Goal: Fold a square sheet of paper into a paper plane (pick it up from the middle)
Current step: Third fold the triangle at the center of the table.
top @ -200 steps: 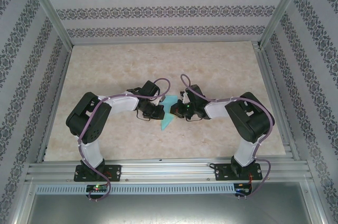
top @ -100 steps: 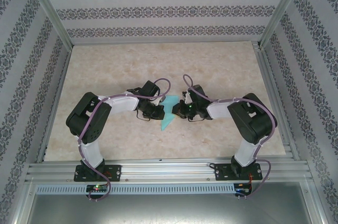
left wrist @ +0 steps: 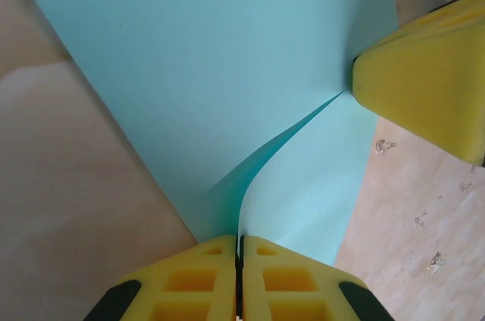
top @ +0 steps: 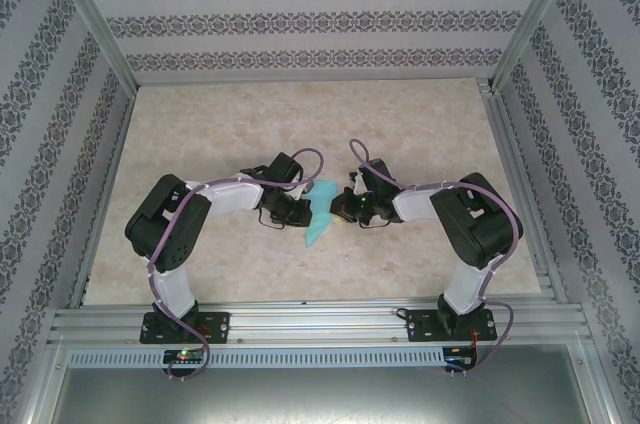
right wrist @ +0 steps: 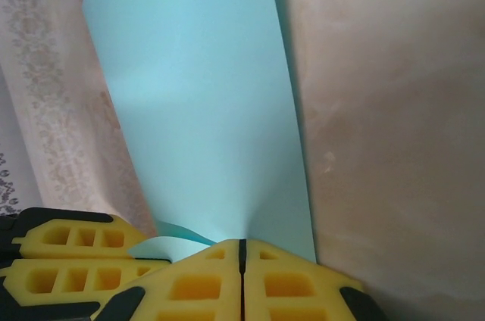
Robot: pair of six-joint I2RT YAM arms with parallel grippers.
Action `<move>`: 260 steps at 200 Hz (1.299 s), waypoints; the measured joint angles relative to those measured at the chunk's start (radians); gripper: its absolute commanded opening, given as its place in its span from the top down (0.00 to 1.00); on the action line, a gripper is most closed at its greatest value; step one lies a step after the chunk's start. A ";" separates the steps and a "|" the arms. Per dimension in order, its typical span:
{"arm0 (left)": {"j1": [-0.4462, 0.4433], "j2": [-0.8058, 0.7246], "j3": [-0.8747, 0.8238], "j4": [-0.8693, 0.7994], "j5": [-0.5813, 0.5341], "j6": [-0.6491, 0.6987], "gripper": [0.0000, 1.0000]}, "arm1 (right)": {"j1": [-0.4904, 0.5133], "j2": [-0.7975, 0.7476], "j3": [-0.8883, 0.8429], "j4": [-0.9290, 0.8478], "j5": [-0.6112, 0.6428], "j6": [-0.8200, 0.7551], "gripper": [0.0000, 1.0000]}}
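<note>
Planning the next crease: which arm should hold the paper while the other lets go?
Left, probably: the left gripper is shut on the sheet right where it bends into a fold, while the right gripper pinches a flatter stretch.

A robot lab cell: aluminium frame (top: 95,19) and patterned panels (top: 300,14) enclose a marble-look table (top: 300,114), left arm (top: 170,234) and right arm (top: 470,229) bolted to its near rail (top: 320,322).

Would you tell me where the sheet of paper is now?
In the top view, the sheet of paper is at the table's middle, pinched between the left gripper and the right gripper.
</note>
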 measured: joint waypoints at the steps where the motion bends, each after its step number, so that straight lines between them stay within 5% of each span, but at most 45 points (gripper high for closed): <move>1: 0.000 0.000 0.000 0.000 0.000 0.000 0.90 | 0.000 0.000 0.000 0.000 0.000 0.000 0.92; 62: 0.000 0.000 0.000 0.000 0.000 0.003 0.90 | -0.021 -0.106 0.007 -0.094 0.016 -0.007 0.92; 132: 0.000 0.000 0.000 -0.001 0.000 0.003 0.90 | -0.020 -0.016 0.018 -0.082 0.008 -0.005 0.93; 205: 0.000 0.000 0.000 -0.003 0.000 0.004 0.90 | -0.019 -0.086 0.018 -0.117 0.022 -0.013 0.92; 260: 0.000 0.000 0.000 -0.003 0.000 0.004 0.89 | 0.048 -0.085 0.021 -0.032 -0.005 0.034 0.92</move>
